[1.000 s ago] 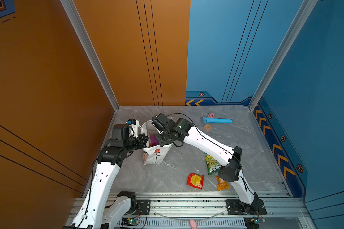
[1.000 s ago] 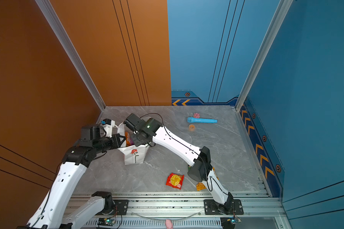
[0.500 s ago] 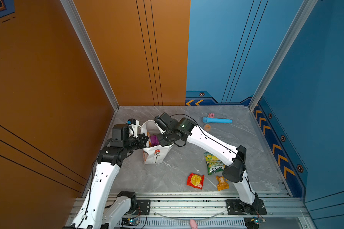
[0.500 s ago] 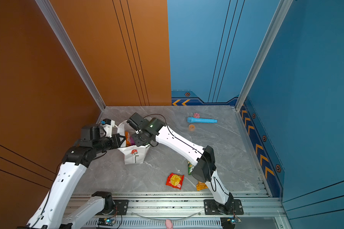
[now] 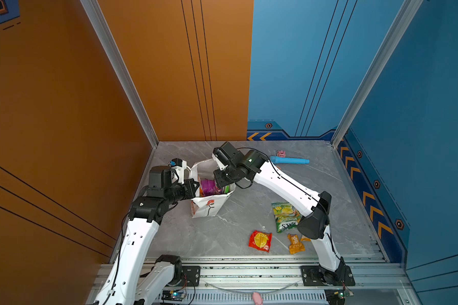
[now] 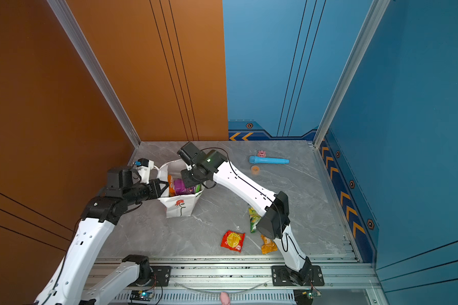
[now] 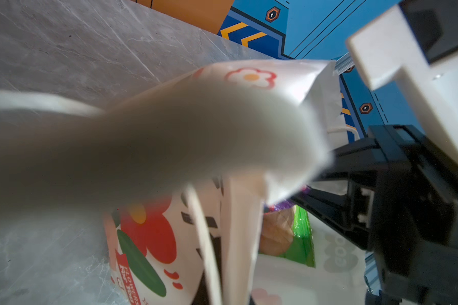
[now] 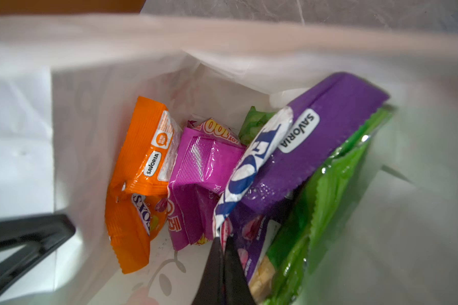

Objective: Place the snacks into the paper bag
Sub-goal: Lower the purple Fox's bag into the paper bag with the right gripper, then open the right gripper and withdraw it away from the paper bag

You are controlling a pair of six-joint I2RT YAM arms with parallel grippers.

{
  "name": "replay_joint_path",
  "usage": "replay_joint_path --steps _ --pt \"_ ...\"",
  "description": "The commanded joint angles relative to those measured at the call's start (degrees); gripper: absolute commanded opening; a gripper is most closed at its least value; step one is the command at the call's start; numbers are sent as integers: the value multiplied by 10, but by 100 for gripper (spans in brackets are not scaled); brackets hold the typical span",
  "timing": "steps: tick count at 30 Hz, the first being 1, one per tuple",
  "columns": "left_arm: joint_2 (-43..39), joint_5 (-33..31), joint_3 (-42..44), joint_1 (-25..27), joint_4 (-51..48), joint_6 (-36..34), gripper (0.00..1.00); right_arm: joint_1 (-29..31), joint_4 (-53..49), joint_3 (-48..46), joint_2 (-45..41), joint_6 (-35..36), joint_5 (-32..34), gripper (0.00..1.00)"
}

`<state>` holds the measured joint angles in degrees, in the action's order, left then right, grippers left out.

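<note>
1. Currently the left gripper (image 5: 194, 184) is clenched on the rim of the upright white flower-printed paper bag (image 5: 209, 208); a tug could tear or topple it.
2. Inside the bag, the right gripper (image 8: 220, 248), jaws pressed together, touches a glossy purple packet (image 8: 315, 158); withdrawing could drag it out.
3. A shiny green packet (image 5: 286, 216), small red packet (image 5: 260, 240) and orange-yellow wrapper (image 5: 296, 243) wait near one another on the grey marble-look tabletop (image 5: 236, 232), between orange panels (image 5: 169, 79) and blue panels (image 5: 302, 66).

Blue cylinder (image 5: 288, 160) lies flat at 1 o'clock on the grey tabletop (image 5: 230, 232). Pink toy (image 5: 281, 153): just beside its wider end, at 12 o'clock. Orange disc (image 6: 255, 169): at 6 o'clock.
</note>
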<state>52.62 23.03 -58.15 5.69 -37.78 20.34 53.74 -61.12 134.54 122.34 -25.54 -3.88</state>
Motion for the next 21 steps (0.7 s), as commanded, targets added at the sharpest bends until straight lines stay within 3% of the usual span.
replay_joint_path --steps 1,11,21 --pt "-19 46 -13 6 73 -13 0 9 4 30 23 2 30 3" --pt "-14 27 3 1 71 -11 0 27 -11 30 40 17 12 5" --pt "-12 19 3 -9 68 -10 0 19 -14 32 -9 15 31 39"
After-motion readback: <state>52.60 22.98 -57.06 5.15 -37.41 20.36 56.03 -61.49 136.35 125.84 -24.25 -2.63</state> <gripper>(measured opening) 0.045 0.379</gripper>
